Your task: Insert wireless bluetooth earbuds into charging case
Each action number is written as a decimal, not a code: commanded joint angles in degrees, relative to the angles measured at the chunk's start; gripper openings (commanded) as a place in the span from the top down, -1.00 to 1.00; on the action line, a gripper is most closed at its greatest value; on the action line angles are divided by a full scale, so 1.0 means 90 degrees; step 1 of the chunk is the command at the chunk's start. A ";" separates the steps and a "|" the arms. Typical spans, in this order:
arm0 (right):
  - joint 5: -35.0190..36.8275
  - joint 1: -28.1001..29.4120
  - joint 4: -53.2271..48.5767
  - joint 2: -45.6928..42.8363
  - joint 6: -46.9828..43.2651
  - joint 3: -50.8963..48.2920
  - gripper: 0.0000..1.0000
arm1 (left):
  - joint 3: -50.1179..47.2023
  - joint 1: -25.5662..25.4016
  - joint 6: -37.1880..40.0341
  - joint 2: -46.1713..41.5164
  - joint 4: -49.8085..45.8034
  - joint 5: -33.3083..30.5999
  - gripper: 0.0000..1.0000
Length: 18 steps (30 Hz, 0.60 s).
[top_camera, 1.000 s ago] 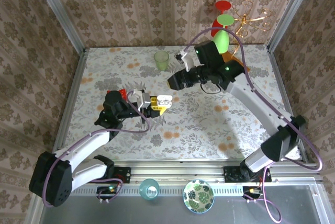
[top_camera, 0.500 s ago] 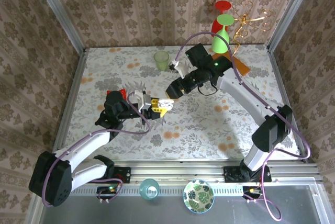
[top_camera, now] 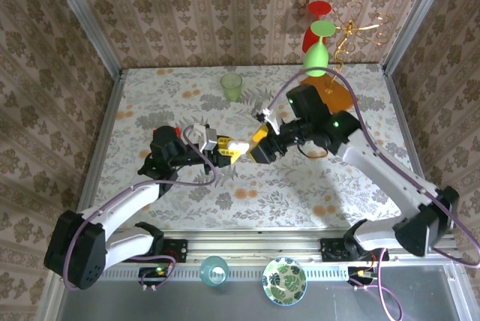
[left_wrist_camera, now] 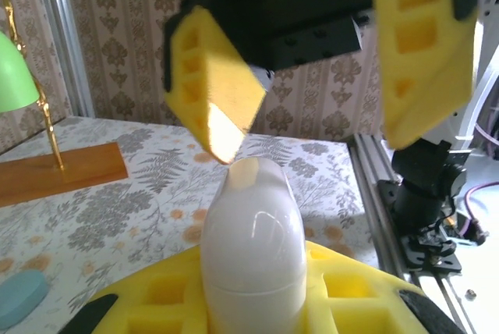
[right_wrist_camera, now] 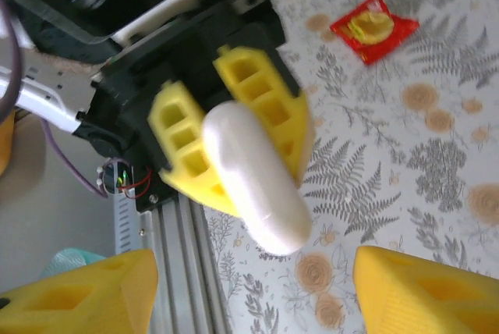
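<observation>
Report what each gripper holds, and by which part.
Left gripper is shut on the charging case, clamping one end; the other rounded end sticks out free. Right gripper is open, facing that free end, holding nothing.

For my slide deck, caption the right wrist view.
Left tool grips a glossy white rounded plastic case; the right tool's open yellow fingers flank its free end.

At the frame's centre the left pincer (top_camera: 223, 149) gripped the charging case (top_camera: 238, 145). The right pincer (top_camera: 256, 146) faced it with jaws spread either side of the case's tip, leaving little room between the two. A green cup (top_camera: 232, 86) stood at upper centre and an orange stand base (top_camera: 342, 100) at upper right, both well apart. The worktop (top_camera: 300, 193) lay open across its lower half.
</observation>
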 commanded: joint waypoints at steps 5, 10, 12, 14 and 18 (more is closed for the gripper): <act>-0.0705 0.0095 0.1513 -0.0190 -0.0464 -0.0401 -0.28 | 0.0076 0.0028 -0.1423 0.0094 0.1639 0.1021 0.98; -0.0785 0.0148 0.1469 -0.0041 -0.0554 -0.0342 -0.06 | 0.0111 0.0009 -0.1408 0.0075 0.1571 0.0999 0.96; -0.0833 0.0156 0.1440 -0.0010 -0.0585 -0.0331 0.05 | 0.0126 -0.0002 -0.1389 0.0092 0.1543 0.0984 0.96; -0.0882 0.0159 0.1407 0.0008 -0.0597 -0.0327 0.20 | 0.0141 -0.0002 -0.1363 0.0103 0.1485 0.0957 0.96; -0.0953 0.0167 0.1346 0.0006 -0.0661 -0.0361 0.45 | 0.0156 -0.0002 -0.1247 0.0096 0.1295 0.0828 0.94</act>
